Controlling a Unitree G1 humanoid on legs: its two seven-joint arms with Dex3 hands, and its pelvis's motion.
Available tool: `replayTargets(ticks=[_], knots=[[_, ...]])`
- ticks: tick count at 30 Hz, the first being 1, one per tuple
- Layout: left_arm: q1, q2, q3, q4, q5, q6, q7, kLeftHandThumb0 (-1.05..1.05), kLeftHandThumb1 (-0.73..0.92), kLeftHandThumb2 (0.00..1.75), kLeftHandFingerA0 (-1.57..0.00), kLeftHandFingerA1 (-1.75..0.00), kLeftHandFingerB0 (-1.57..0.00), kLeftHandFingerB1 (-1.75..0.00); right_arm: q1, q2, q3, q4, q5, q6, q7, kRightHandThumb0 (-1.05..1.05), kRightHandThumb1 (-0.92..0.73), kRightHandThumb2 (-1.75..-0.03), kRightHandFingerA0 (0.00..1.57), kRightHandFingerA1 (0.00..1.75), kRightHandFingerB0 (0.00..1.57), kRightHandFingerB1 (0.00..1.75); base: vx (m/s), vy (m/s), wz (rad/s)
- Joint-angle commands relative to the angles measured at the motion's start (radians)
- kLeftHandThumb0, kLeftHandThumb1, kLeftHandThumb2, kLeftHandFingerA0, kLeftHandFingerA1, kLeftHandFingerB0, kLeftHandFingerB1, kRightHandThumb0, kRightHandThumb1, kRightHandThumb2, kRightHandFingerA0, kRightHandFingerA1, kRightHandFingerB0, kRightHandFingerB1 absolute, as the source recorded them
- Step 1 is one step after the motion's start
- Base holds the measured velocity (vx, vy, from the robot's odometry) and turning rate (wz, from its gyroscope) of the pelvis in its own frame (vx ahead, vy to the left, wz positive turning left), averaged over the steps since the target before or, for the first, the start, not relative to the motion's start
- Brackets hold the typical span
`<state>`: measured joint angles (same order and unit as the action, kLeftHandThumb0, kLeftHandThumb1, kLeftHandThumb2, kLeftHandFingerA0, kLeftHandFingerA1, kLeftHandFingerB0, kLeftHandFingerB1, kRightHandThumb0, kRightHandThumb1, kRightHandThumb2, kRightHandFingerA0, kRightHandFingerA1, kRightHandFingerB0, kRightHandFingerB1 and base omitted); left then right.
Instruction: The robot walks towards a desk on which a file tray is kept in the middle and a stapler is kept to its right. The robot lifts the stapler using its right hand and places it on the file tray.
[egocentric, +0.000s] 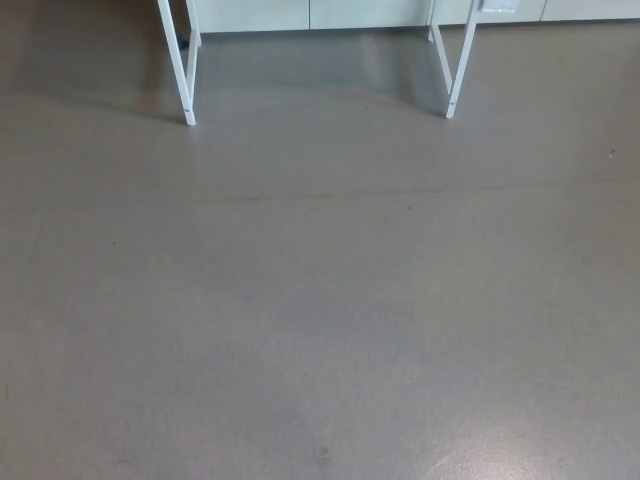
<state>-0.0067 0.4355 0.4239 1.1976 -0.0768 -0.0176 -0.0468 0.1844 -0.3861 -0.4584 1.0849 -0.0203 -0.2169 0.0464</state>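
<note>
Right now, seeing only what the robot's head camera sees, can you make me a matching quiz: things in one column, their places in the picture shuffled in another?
Things:
1. smooth grey floor
2. thin white metal legs
3. pale flat cabinet panels
4. bright patch of reflected light

Places:
A. bottom right corner
B. along the very top edge
C. fills most of the view
D. upper part, one to the left and one to the right

Pairs: 1-C, 2-D, 3-B, 4-A
</note>
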Motion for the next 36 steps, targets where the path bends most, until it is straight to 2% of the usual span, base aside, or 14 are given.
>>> replayTargets(ticks=[1,5,7,8,9,10,12,14,26,28,30,33,34,36], knots=[[-0.008,0.024,0.028,0.031,-0.04,-0.093,-0.013,-1.05,0.3,1.42,-1.04,-1.74,-0.64,-1.39,-0.001,-0.018,-0.042,0.021,0.087,-0.132,0.036,-0.4,-0.61,-0.58,0.38,0.46,0.32,0.35,0.0,0.0,0.0],[-0.01,0.026,0.027,0.04,-0.042,-0.107,-0.019,-1.05,0.15,1.31,-1.09,-1.7,-0.69,-1.4,-0.01,-0.027,-0.02,0.037,0.067,-0.121,0.002,-0.45,-0.54,-0.74,0.28,0.48,0.28,0.42,0.0,0.0,0.0],[-0.008,0.026,0.031,0.04,-0.049,-0.111,-0.029,-0.89,0.25,1.33,-1.19,-1.75,-0.64,-1.34,-0.021,-0.031,-0.021,0.076,0.071,-0.142,0.005,-0.39,-0.6,-0.58,0.29,0.41,0.33,0.34,0.0,0.0,0.0],[-0.009,0.026,0.03,0.042,-0.048,-0.11,-0.026,-1.05,0.14,1.32,-1.04,-1.73,-0.62,-1.51,-0.024,-0.027,-0.023,0.085,0.075,-0.158,-0.007,-0.38,-0.59,-0.57,0.29,0.42,0.34,0.35,0.0,0.0,0.0],[-0.01,0.025,0.036,0.043,-0.055,-0.108,-0.028,-0.4,-0.05,0.95,-1.42,-1.4,-0.95,-1.16,-0.025,-0.017,-0.043,0.085,0.104,-0.164,0.01,-0.38,-0.59,-0.58,0.27,0.43,0.35,0.34,0.0,0.0,0.0],[-0.011,0.025,0.037,0.044,-0.056,-0.106,-0.027,-1.0,0.25,1.36,-1.12,-1.75,-0.66,-1.38,-0.022,-0.017,-0.046,0.077,0.114,-0.154,0.026,-0.39,-0.6,-0.58,0.3,0.43,0.34,0.34,0.0,0.0,0.0],[-0.012,0.025,0.036,0.047,-0.054,-0.109,-0.023,-1.05,0.14,1.31,-1.03,-1.66,-0.66,-1.4,-0.019,-0.04,-0.02,0.08,0.095,-0.141,0.051,-0.42,-0.63,-0.59,0.25,0.42,0.29,0.32,0.0,0.0,0.0],[-0.014,0.025,0.028,0.044,-0.046,-0.11,-0.016,-1.05,0.3,1.43,-1.03,-1.75,-0.61,-1.39,-0.018,-0.059,-0.001,0.096,0.084,-0.146,0.071,-0.45,-0.63,-0.6,0.19,0.4,0.29,0.32,0.0,0.0,0.0],[-0.01,0.028,0.023,0.057,-0.043,-0.114,-0.014,-0.93,0.29,1.37,-1.08,-1.68,-0.67,-1.36,0.001,-0.076,0.039,0.094,0.082,-0.158,0.076,-0.48,-0.64,-0.6,0.16,0.38,0.27,0.31,0.0,0.0,0.0],[-0.012,0.027,0.027,0.061,-0.046,-0.115,-0.01,-1.05,0.13,1.32,-1.14,-1.7,-0.73,-1.42,0.007,-0.076,0.043,0.075,0.087,-0.14,0.069,-0.47,-0.64,-0.6,0.21,0.39,0.29,0.31,0.0,0.0,0.0],[-0.011,0.027,0.025,0.061,-0.044,-0.114,-0.007,-1.03,0.12,1.38,-0.99,-1.7,-0.57,-1.49,0.005,-0.071,0.032,0.084,0.105,-0.152,0.089,-0.48,-0.63,-0.61,0.19,0.37,0.28,0.31,0.0,0.0,0.0],[0.001,0.024,0.025,0.059,-0.044,-0.12,-0.003,-1.05,0.26,1.41,-1.03,-1.71,-0.68,-1.43,0.012,-0.066,0.012,0.082,0.135,-0.145,0.107,-0.46,-0.6,-0.58,0.13,0.39,0.3,0.32,0.0,0.0,0.0],[0.002,0.025,0.026,0.059,-0.046,-0.121,-0.007,-0.98,0.25,1.36,-1.17,-1.74,-0.69,-1.39,0.019,-0.076,0.039,0.077,0.101,-0.146,0.082,-0.57,-0.49,-0.8,0.1,0.47,0.21,0.43,0.0,0.0,0.0],[0.002,0.025,0.029,0.06,-0.049,-0.118,-0.014,-1.02,0.27,1.39,-1.16,-1.75,-0.69,-1.42,0.017,-0.071,0.028,0.078,0.124,-0.141,0.1,-0.49,-0.62,-0.59,0.1,0.37,0.29,0.31,0.0,0.0,0.0]])
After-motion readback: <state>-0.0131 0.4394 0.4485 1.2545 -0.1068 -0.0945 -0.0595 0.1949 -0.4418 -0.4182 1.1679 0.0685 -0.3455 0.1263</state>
